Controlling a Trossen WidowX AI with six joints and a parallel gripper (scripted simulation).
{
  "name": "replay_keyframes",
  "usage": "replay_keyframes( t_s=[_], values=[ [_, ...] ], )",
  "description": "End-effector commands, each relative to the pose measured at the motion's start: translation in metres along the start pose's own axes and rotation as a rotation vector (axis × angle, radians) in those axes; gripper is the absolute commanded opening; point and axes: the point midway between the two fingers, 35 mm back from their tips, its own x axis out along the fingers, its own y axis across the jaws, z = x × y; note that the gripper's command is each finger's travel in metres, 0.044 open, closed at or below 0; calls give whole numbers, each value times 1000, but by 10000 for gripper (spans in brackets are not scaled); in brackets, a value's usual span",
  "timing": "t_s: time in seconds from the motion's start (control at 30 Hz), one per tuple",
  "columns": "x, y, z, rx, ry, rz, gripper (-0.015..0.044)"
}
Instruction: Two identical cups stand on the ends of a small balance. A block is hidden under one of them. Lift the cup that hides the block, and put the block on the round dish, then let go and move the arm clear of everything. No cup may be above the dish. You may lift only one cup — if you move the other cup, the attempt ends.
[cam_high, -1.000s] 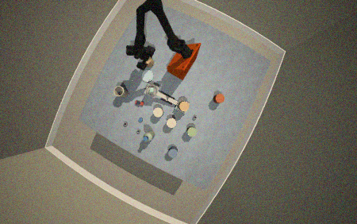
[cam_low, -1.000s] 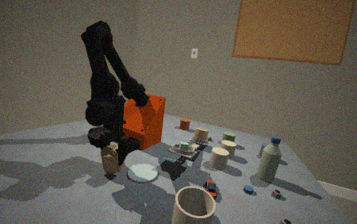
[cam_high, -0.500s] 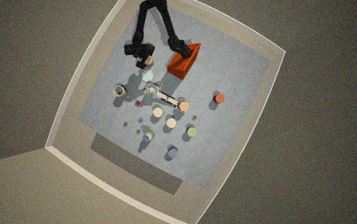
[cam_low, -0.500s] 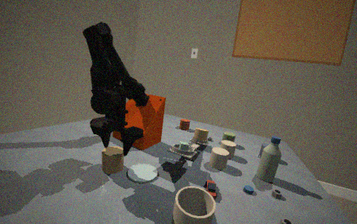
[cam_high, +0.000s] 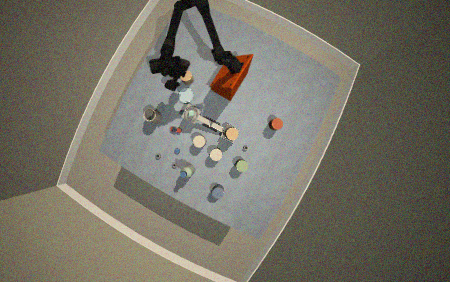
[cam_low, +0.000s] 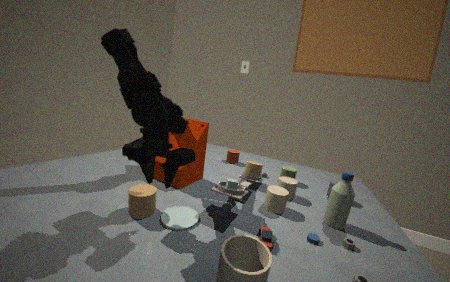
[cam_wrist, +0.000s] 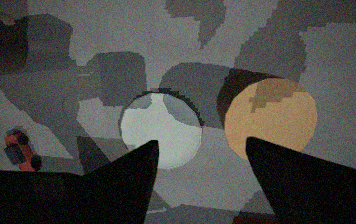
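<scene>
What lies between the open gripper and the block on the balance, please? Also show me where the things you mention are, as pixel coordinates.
The dish (cam_high: 186, 95) (cam_low: 180, 218) lies between the gripper (cam_high: 176, 84) (cam_low: 159, 183) (cam_wrist: 202, 140) and the block (cam_high: 191, 114) (cam_low: 232, 184), as the top view shows.

No text, label, brand, number or sign can be read on anything here, neither on the things around the balance nor on the bottle well apart from it.
</scene>
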Motion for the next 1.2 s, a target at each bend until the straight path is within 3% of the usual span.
replay_keyframes(
  t_s=[0.0,0.33,0.7,1.17],
  values=[
    [3,17,-10,-43,32,-12,260],
    [1,70,-44,-172,81,-32,260],
    [-21,151,-136,-470,28,-85,260],
    [-5,153,-143,-488,18,-91,260]
  ],
)
